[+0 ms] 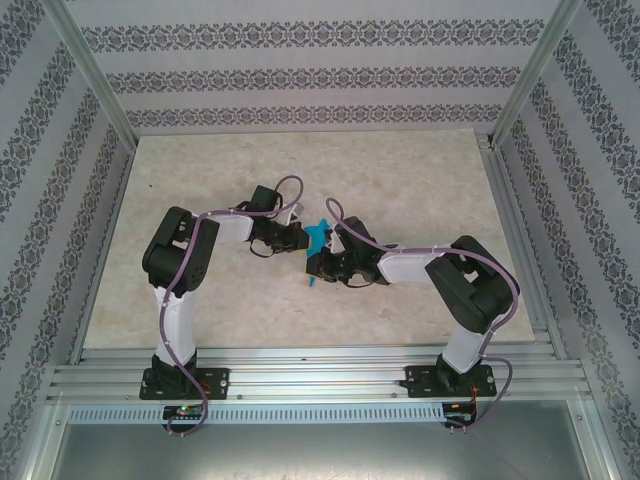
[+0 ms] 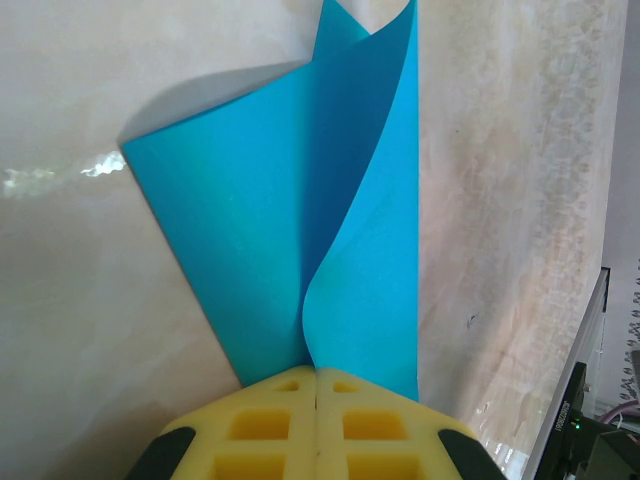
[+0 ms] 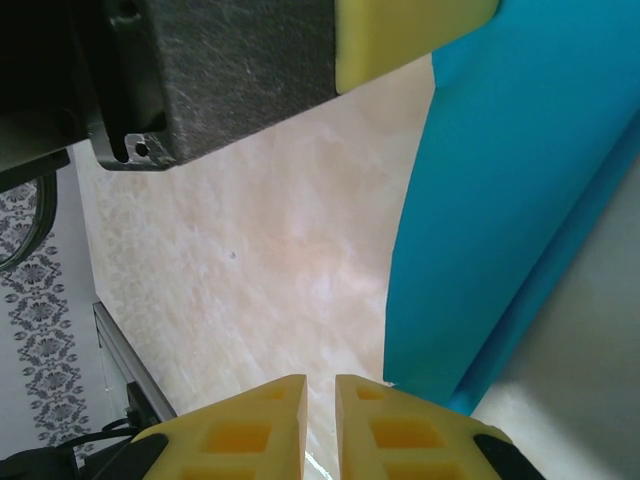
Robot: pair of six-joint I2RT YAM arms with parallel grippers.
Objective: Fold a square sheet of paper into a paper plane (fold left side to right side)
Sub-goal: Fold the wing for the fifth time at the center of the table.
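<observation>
Blue paper (image 1: 318, 237), perhaps upright, on table (image 1: 200, 170)

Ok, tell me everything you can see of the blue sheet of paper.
The square sheet of paper is thin, plain, bright turquoise with a matte look. It sits mid-table between the two arms. Part of it lies against the pale marbled table, while one side stands up and curls over in a soft bend. The left gripper, shut, pinches the raised edge. The sheet also runs just beside the right gripper; whether they touch is unclear.
</observation>
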